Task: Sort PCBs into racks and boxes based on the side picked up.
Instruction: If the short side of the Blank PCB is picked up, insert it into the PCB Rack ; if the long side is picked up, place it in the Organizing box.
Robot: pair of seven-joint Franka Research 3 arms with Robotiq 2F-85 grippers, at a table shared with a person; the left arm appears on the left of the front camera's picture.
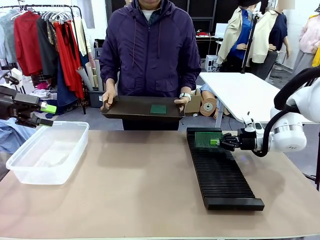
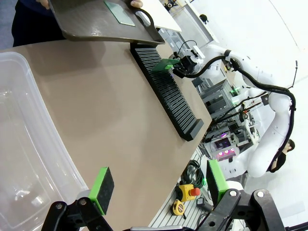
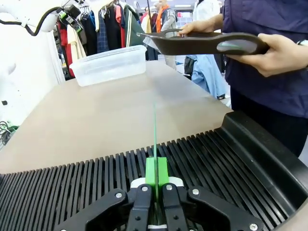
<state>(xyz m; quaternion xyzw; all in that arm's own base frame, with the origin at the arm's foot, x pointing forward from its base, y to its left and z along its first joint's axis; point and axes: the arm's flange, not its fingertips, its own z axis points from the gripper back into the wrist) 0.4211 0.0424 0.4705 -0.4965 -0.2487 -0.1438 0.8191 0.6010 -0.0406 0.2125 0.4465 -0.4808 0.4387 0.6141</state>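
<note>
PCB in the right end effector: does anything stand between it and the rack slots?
Nothing visible does. The right end effector holds the PCB upright at the far end of the rack, and the slots around it are empty.

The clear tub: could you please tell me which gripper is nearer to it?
Left. The left gripper hovers open by the far left corner of the tub; the right gripper is at the rack, shut on a PCB.

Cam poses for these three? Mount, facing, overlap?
Front: fixed on robot's side, faces across the table at the person holding a tray; both arms at the sides.
Left wrist: by the tub, looks toward the rack and right arm; open left jaws at bottom.
Right wrist: low over rack, faces the tub; right jaws shut on a circuit board.
Shared: tub, rack, tray in all three.
</note>
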